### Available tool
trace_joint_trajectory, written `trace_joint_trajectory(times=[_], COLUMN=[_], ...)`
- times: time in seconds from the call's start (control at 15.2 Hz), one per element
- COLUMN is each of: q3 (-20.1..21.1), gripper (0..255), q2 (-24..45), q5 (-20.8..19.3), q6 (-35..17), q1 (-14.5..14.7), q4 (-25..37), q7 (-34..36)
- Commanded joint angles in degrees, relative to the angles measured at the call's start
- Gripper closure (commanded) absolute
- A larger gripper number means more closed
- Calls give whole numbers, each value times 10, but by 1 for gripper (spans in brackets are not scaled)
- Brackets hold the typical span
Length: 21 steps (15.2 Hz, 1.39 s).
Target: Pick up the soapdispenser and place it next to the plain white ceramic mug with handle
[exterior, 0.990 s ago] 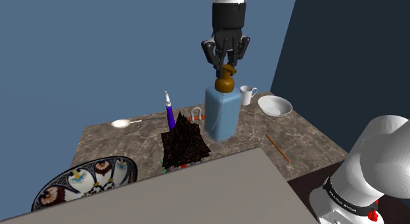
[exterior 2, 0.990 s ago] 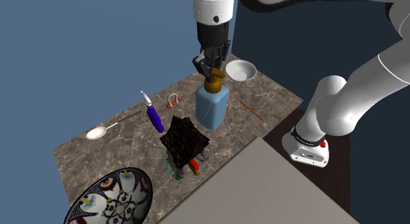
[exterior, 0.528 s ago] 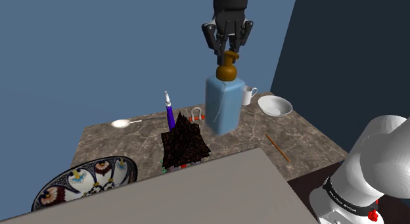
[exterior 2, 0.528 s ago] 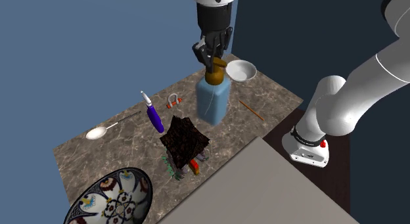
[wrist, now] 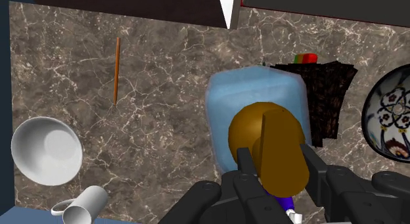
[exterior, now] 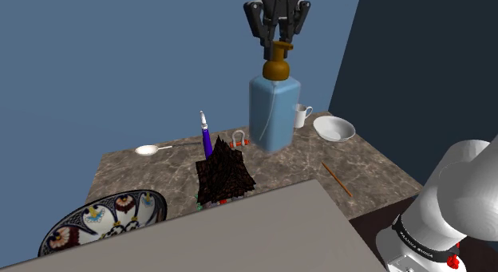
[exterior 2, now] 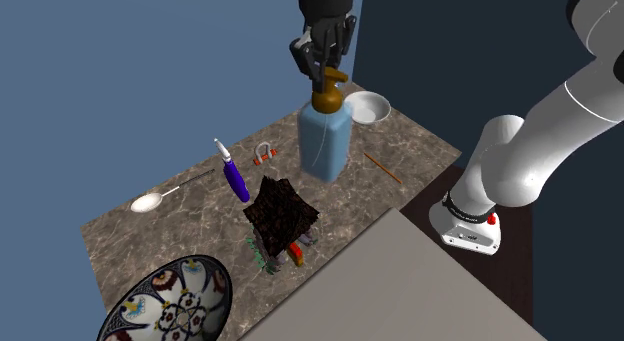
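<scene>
Where the grey stand top [exterior: 263, 230] ends, the marble table [exterior: 136, 175] starts: patterned dish [exterior: 104, 218] nearest, then a dark crumpled heap [exterior: 225, 173] with a purple pen [exterior: 207, 136] sticking up behind it, and a thin brown stick [exterior: 336, 179] off to the shoulder view's right. Soap dispenser [exterior: 274, 111], pale blue body with a brown pump, hangs in the air well clear of the table, roughly upright. Gripper [exterior: 278, 41] is closed on the pump head from above, fingers [wrist: 320, 169] clamping either side. Beyond it: spoon [exterior: 148, 150], white mug [exterior: 301, 115] near the far edge, white bowl [exterior: 333, 128] just beside the mug. Dispenser and mug are apart.
</scene>
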<state>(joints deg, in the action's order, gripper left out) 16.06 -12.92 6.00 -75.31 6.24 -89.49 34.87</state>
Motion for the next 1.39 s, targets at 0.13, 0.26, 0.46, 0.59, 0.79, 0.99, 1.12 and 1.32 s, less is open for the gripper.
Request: trace_joint_trajectory(times=[0.13, 0.26, 0.46, 0.59, 0.79, 0.99, 1.12, 1.32], q3=[2, 4, -2, -18, -39, -59, -71, -88], gripper=[255, 255, 255, 255, 255, 255, 255, 255], q2=[20, 32, 44, 47, 56, 72, 85, 109], q5=[-4, -7, -11, -16, -23, -30, -34, -40], q6=[37, 55, 66, 54, 35, 18, 8, -7], q1=[0, 0, -5, -15, -31, -47, -57, -72], q4=[57, 86, 109, 97, 86, 82, 83, 92], q7=[6, 9, -2, -30, -70, -108, -132, -166])
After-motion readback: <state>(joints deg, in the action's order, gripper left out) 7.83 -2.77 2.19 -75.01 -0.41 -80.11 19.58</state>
